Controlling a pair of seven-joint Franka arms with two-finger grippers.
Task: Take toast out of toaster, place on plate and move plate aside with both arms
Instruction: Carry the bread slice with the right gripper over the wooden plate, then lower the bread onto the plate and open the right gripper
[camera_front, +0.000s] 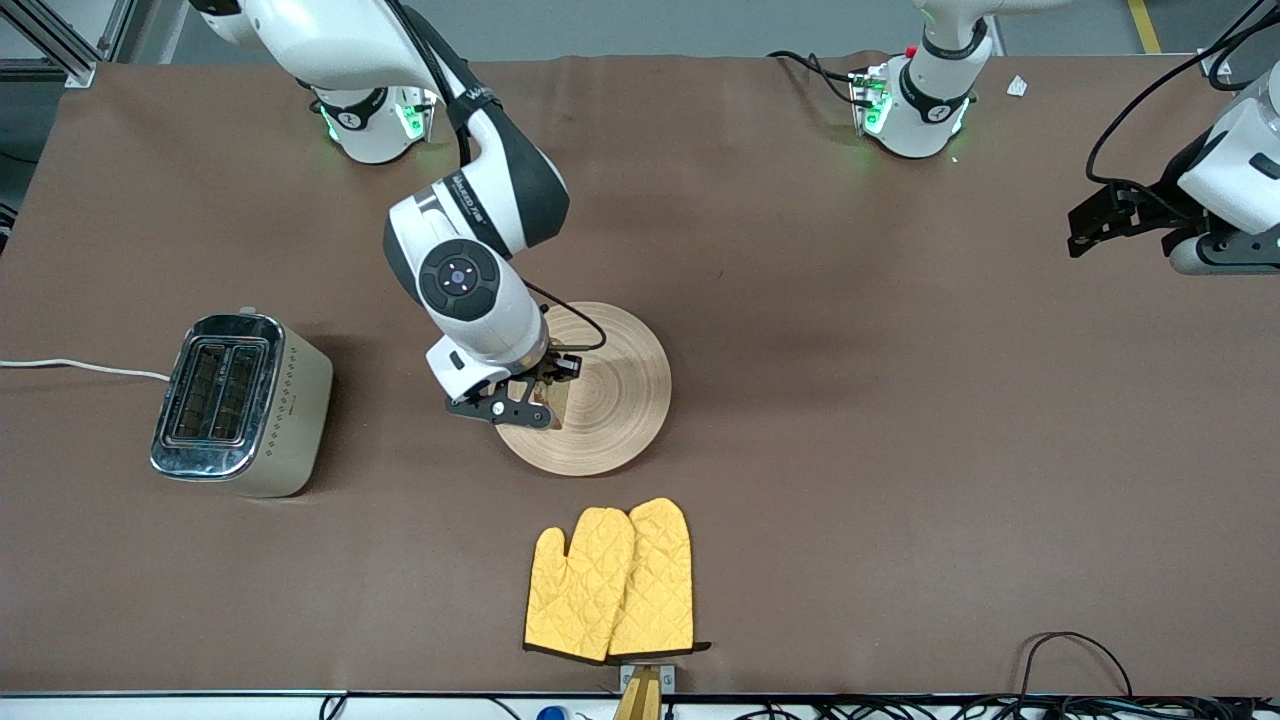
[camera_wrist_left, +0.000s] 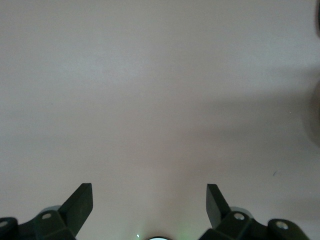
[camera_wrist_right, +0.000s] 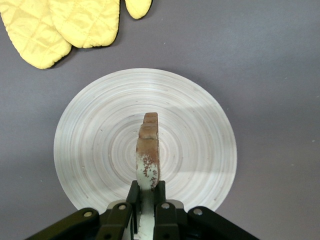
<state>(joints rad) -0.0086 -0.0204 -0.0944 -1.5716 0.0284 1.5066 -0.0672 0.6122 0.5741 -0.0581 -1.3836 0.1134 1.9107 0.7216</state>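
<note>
**A:** Where does the toast (camera_wrist_right: 148, 150) sit relative to your right gripper (camera_wrist_right: 147, 192)?

**B:** It's pinched edge-on between the right gripper's fingers, standing on its thin side and sticking straight out from the fingertips. Its long axis runs from the fingers toward the middle of the plate (camera_wrist_right: 90, 145). You're holding it directly over the plate, so I judge the coming move to be straight down and then a release.

**A:** Has it touched the plate?

**B:** You can't tell from these views. In the front view the gripper hangs over the plate's edge nearest the toaster (camera_front: 240, 400), whose slots look empty.

**A:** And your left gripper (camera_wrist_left: 150, 205)?

**B:** It waits with its fingers spread wide over bare table at the left arm's end, well apart from the plate. The right arm is far nearer. The yellow mitts (camera_front: 610, 580) lie nearer the front camera than the plate, clear of it.
</note>
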